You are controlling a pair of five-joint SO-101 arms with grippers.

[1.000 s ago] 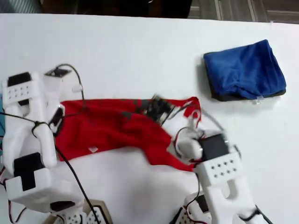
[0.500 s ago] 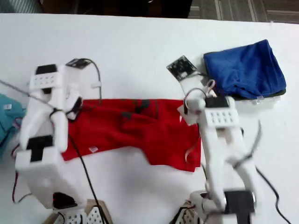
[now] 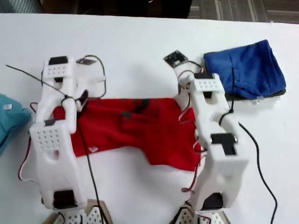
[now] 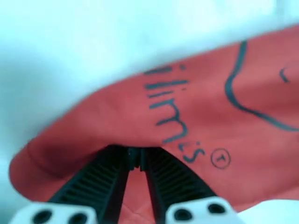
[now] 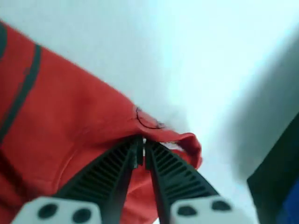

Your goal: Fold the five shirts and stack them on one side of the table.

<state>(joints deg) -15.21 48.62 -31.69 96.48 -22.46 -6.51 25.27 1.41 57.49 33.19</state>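
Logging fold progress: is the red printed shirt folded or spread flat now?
Partly folded: the red printed shirt lies doubled, left gripper and right gripper shut on its edge.

**Setting:** robotics lab or workshop bench, most likely; little of the room shows.

**Evidence:**
- Plain white table [image 3: 140, 42] serving as the work surface.
- At the table's near edge, left arm [image 3: 52, 140] and right arm [image 3: 219, 154], white plastic shells with rows of screw holes, mounted side by side.
- Loose black cable [image 3: 88, 163] trailing over the table beside the left arm.
- Bare circuit board [image 3: 175, 58] at the right arm's wrist, toward the table's far side.
- Red shirt [image 3: 135, 126] spread on the table between the arms.
- Beyond the table's far edge, a dim grey panelled surface [image 3: 233, 8].
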